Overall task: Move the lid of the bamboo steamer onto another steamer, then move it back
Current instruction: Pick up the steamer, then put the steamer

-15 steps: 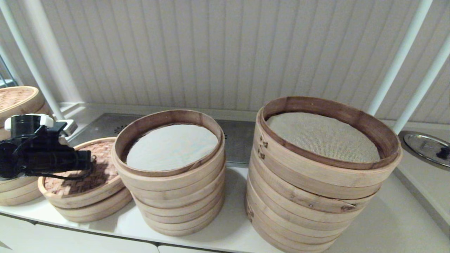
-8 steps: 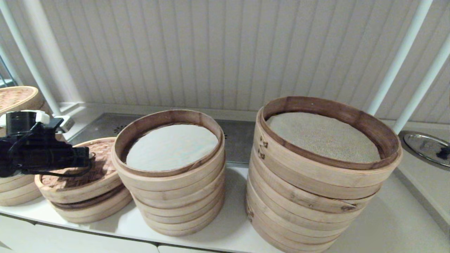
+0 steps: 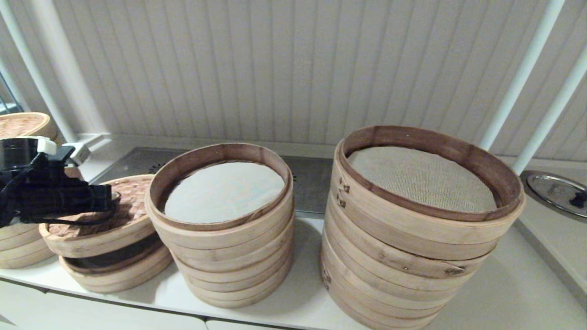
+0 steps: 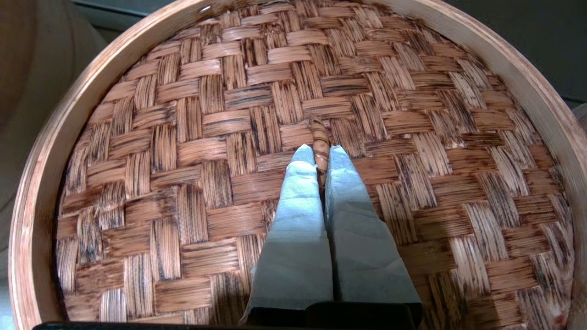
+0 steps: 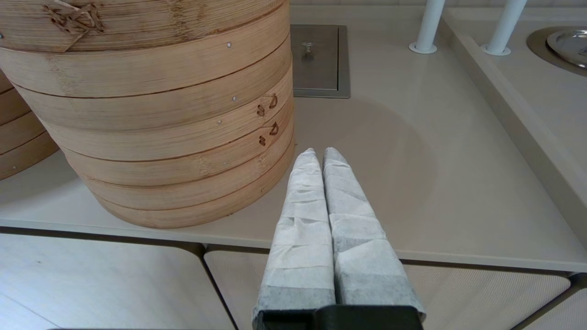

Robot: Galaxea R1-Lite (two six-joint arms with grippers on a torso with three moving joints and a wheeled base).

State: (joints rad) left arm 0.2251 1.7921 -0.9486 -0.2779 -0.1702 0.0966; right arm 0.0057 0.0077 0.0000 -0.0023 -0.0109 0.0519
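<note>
The wide stack (image 3: 424, 229), with its mesh liner, stands at the right of the counter (image 3: 504, 293). The five-ring steamer (image 3: 222, 229) with the white liner stands at centre and is the apparent target. At left, the lid (image 3: 98, 224) hangs tilted just above the low steamer (image 3: 117, 270), clear of its rim. The left gripper (image 4: 320, 158) is clamped on the lid's loop handle (image 4: 319, 137). The right gripper (image 5: 316, 158) is parked low at the counter edge, fingers pressed together, holding nothing.

Step in hand, by judgement: lifting. The next move calls for raising the lid above the centre rim, then carrying it right. No readable writing; only small cane stitches on the wide stack.
</note>
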